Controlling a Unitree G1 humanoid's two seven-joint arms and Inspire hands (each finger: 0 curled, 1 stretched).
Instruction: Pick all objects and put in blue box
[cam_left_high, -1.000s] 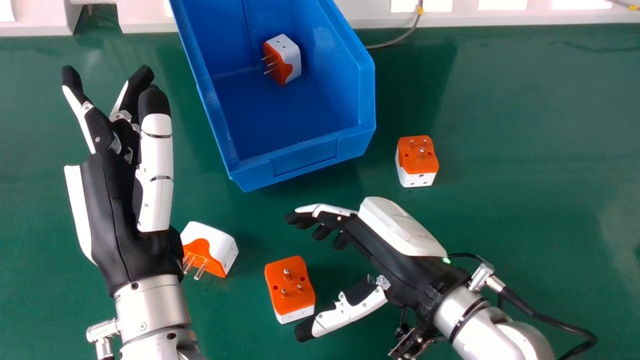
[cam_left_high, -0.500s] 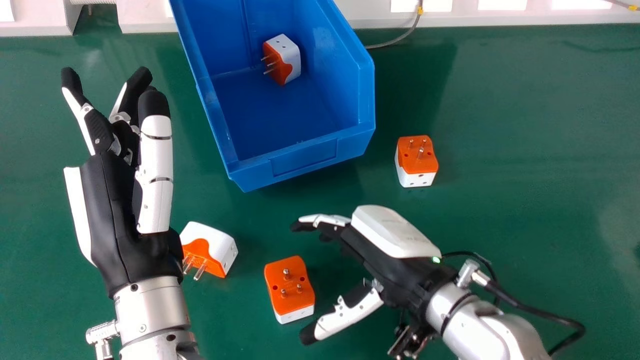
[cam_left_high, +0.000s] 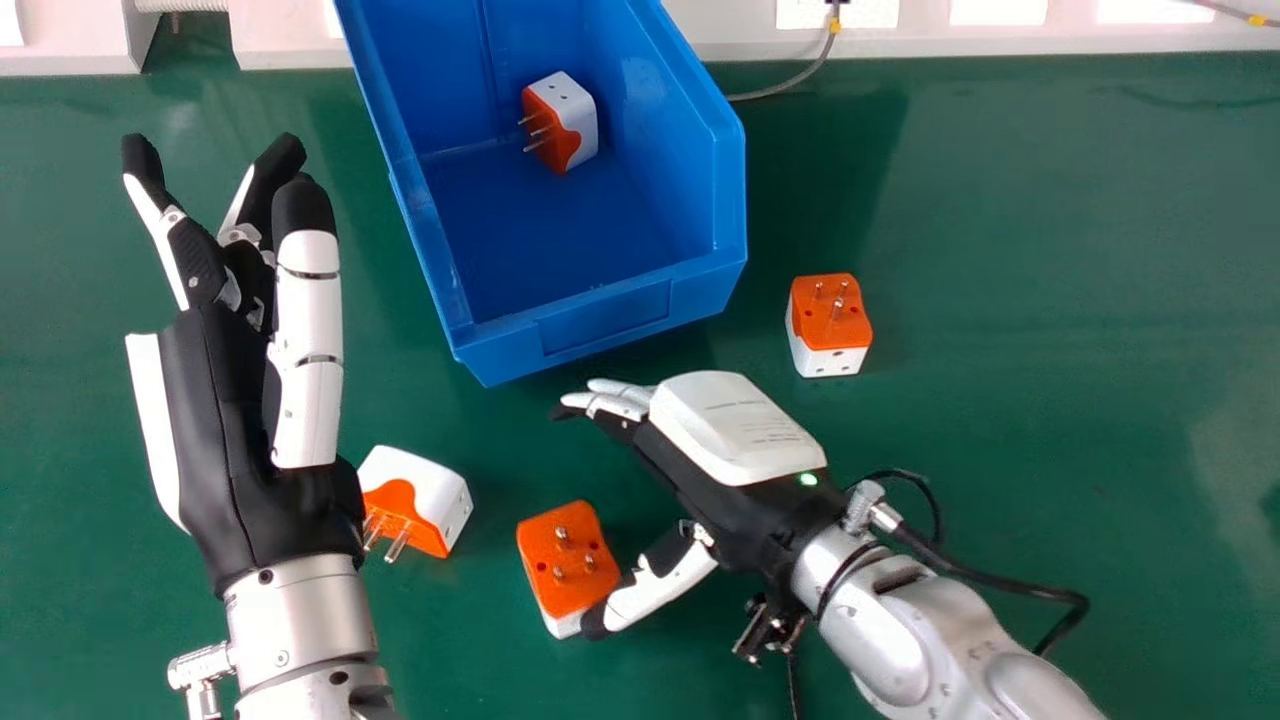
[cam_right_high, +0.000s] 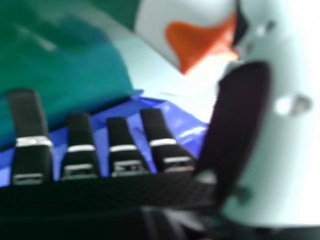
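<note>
Orange-faced adapter (cam_left_high: 568, 565) lies well in from far edge of counter (cam_left_high: 1020, 240), where blue box (cam_left_high: 605, 325) stands; my right fingers (cam_left_high: 622, 403) spread, thumb (cam_left_high: 655, 588) at adapter's corner, presumably to straddle it; left fingers (cam_left_high: 306, 400) apart.

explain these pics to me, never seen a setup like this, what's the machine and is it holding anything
This is a humanoid robot working over a green tabletop. The head view looks forward and down from its head: the left hand is on the left, palm turned inward, and the right hand is lower right. The right hand view comes from a camera at that hand, so its fingers and thumb look huge.

Four orange-and-white plug adapters are visible. One lies inside the blue box, one stands to the box's right, one sits beside the left hand's wrist, and one is at the right thumb's tip.

Both hands are open, and neither seems to hold anything.
</note>
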